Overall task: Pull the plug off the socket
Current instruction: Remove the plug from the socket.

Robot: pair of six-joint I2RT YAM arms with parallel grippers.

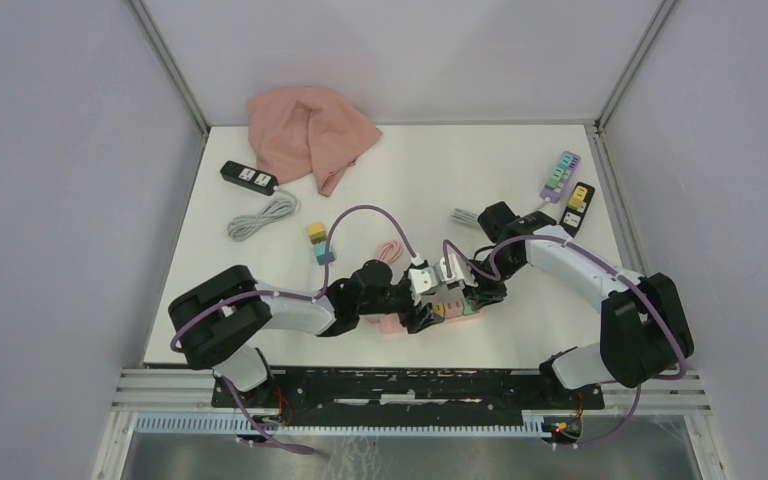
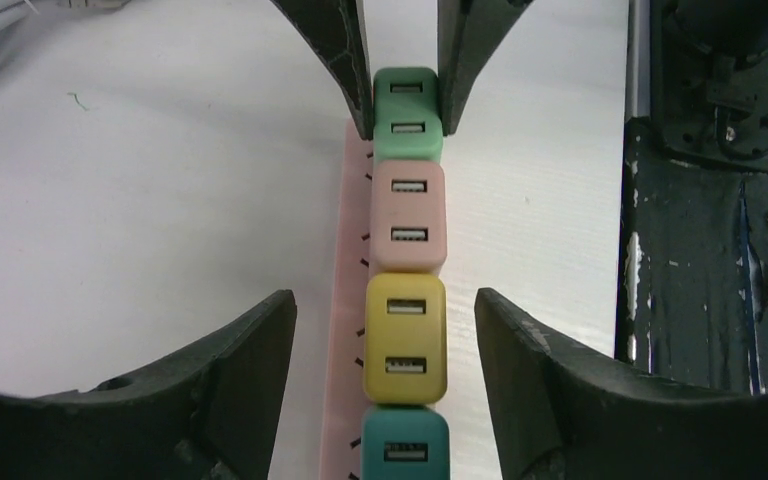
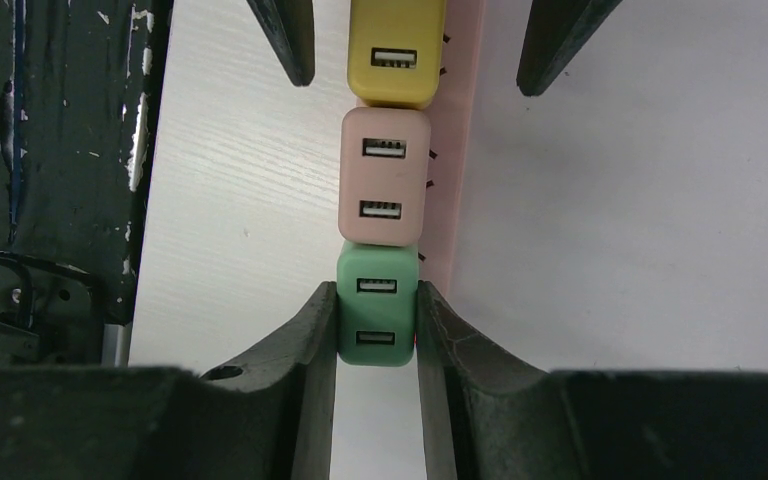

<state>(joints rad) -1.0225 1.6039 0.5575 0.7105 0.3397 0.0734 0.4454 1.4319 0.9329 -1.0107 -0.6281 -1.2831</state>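
Note:
A pink socket strip (image 2: 345, 300) lies on the white table with a row of plugs in it: green (image 2: 407, 115), pink (image 2: 408, 215), yellow (image 2: 405, 340) and teal (image 2: 405, 450). My right gripper (image 3: 377, 295) is shut on the green plug (image 3: 378, 320) at the strip's end, both fingers pressed to its sides. My left gripper (image 2: 385, 300) is open and straddles the yellow plug with a gap on each side. From above, both grippers (image 1: 422, 300) (image 1: 465, 290) meet over the strip near the table's front edge.
A pink cloth (image 1: 310, 130) lies at the back left. A black power strip (image 1: 249, 177) with a grey cable (image 1: 263, 215) lies left, a small plug stack (image 1: 317, 243) nearby. A purple strip (image 1: 559, 176) and a black one (image 1: 578, 208) lie right. The black base rail (image 1: 400, 385) runs along the front.

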